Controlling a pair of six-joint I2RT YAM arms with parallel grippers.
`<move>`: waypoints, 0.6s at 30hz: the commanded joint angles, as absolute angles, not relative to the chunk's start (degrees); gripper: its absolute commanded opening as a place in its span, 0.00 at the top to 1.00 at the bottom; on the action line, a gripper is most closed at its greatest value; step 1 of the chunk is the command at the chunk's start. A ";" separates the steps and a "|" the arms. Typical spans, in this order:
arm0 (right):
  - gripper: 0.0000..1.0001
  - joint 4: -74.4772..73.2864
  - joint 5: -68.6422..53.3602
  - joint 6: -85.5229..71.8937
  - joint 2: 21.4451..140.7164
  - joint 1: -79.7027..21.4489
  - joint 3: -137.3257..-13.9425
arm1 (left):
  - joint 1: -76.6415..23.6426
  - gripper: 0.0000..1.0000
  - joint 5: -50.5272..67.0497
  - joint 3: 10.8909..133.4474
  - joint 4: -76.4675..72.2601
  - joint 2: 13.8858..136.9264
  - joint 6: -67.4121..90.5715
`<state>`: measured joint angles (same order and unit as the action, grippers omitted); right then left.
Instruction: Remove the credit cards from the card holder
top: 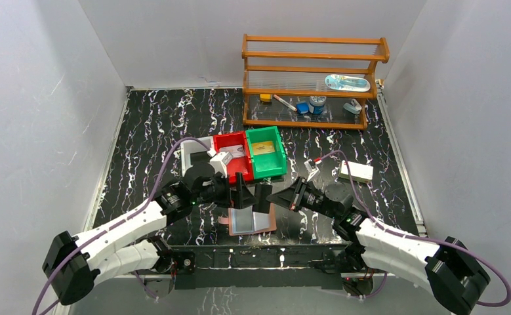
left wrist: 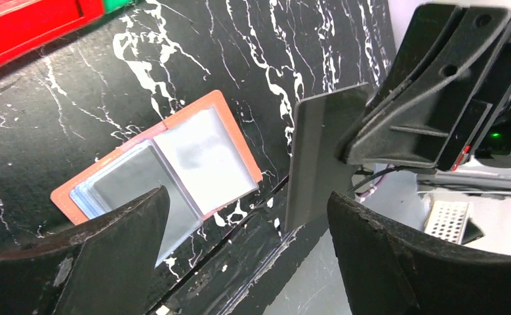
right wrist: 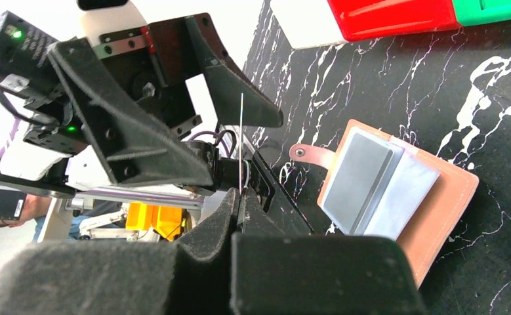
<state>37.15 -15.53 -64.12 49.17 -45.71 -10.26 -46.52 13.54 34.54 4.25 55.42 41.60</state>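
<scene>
- Leather, reddish-brown, the card holder (top: pixel 252 222) is lying open and flat on the table (top: pixel 154 131), at six o'clock from where the two grippers are meeting.
- The right gripper (right wrist: pixel 241 197) is pinching one grey credit card (left wrist: pixel 318 157) by its edge and holding it upright above the table.
- The left gripper (left wrist: pixel 249 197) is spreading its fingers (left wrist: pixel 128 249) wide on either side of that card, touching nothing.
- Risk, as I am judging it: the card is likely to drop or twist if the right fingers let go before the left ones are gripping. An off-centre closure risks knocking the card askew or bumping the right fingers.
- Counting: one card holder with two pale pockets, one card in the air, two grippers. How many cards are sitting in the pockets I cannot tell.
- At twelve o'clock, one red bin (top: pixel 229 141) and one green bin (top: pixel 269 172) are standing together; one white box (top: pixel 356 172) is lying at two o'clock.
</scene>
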 commanded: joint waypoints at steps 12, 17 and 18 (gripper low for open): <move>1.00 40.77 -18.69 -64.70 48.49 -45.51 -10.76 | -36.48 0.12 37.11 27.93 -13.25 52.65 45.36; 1.00 41.77 -18.92 -65.36 48.62 -45.53 -11.16 | -36.21 0.18 41.90 26.93 -18.38 56.21 47.95; 1.00 41.79 -18.79 -65.43 48.81 -45.51 -11.30 | -36.21 0.19 42.61 26.77 -19.39 56.63 48.46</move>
<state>37.67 -18.22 -64.79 49.43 -45.71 -10.26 -36.62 36.62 27.53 -13.67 54.92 46.37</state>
